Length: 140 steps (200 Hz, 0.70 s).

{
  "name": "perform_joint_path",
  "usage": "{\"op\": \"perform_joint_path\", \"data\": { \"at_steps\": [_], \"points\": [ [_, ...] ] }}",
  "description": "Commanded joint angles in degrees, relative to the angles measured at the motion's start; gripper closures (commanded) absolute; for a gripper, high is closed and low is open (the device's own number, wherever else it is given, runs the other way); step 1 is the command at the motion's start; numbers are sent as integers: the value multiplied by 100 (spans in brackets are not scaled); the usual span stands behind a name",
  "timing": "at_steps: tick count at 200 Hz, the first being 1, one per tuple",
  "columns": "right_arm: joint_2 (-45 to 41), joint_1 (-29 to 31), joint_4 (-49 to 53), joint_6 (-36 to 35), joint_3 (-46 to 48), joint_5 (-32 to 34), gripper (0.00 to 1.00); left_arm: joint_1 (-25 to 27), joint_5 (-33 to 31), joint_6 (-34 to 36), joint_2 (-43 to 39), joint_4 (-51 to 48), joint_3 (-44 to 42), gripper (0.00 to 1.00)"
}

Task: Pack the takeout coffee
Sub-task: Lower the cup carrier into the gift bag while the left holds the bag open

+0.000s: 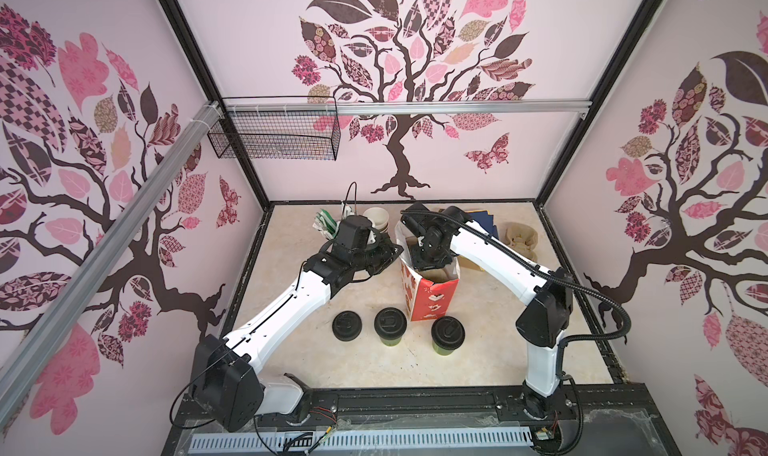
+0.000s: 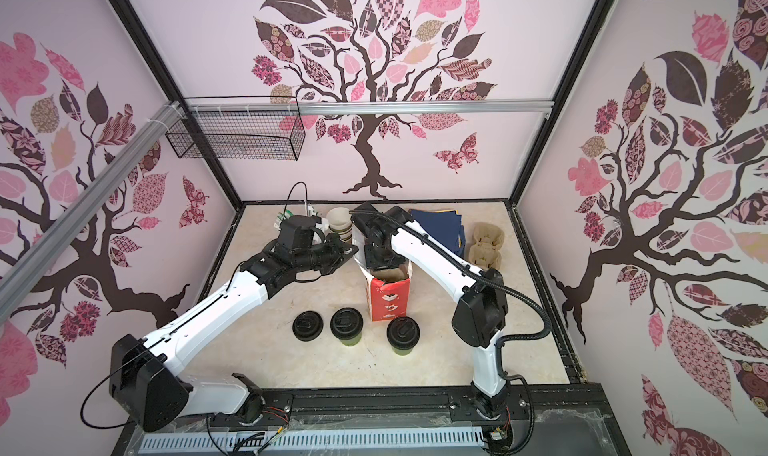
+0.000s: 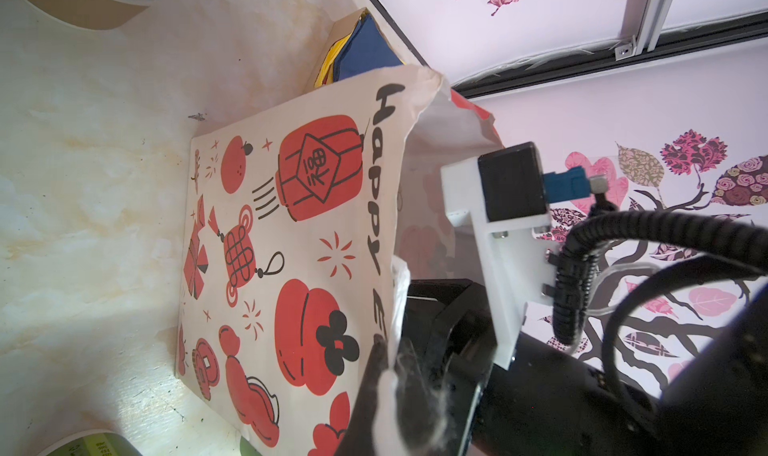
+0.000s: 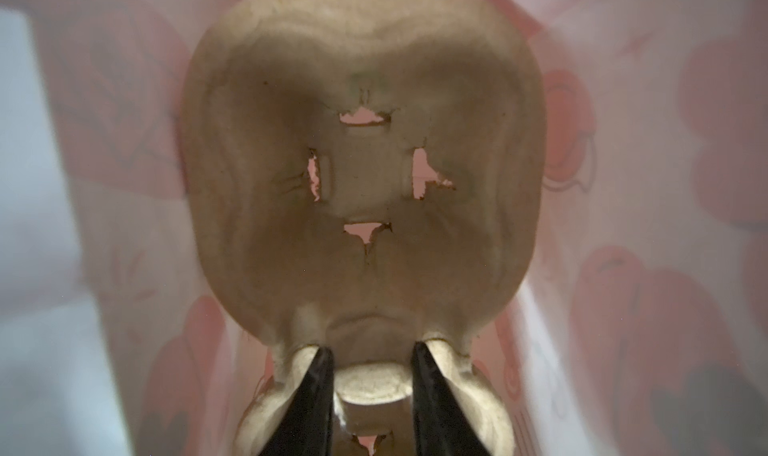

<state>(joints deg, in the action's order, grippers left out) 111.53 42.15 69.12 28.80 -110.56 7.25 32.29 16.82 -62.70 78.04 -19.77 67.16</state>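
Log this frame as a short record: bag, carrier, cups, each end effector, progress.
bag: upright, mouth open
left end effector: shut on bag rim
right end effector: inside bag, shut on carrier centre rib
cups: two, lidded, upright on table in front of bag, untouched
lid stack: left of cups
progress: neither cup in bag yet

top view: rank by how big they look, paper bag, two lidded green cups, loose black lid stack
1. paper bag
2. cup nearer the bag and other cup, about alike
3. lid stack, equally wide but squatter
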Motion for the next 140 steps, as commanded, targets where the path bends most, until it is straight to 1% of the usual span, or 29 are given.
{"op": "perform_joint_path", "data": {
  "at_steps": [1, 33, 140],
  "points": [
    [-40, 26, 64, 42, 103, -39, 70, 17, 12, 118, -25, 31, -2, 100],
    [-61, 19, -86, 55, 371, -70, 70, 18, 23, 137, 0, 47, 30, 100],
    [254, -129, -645, 16, 765, -170, 70, 14, 68, 100, -11, -41, -33, 100]
  ]
}}
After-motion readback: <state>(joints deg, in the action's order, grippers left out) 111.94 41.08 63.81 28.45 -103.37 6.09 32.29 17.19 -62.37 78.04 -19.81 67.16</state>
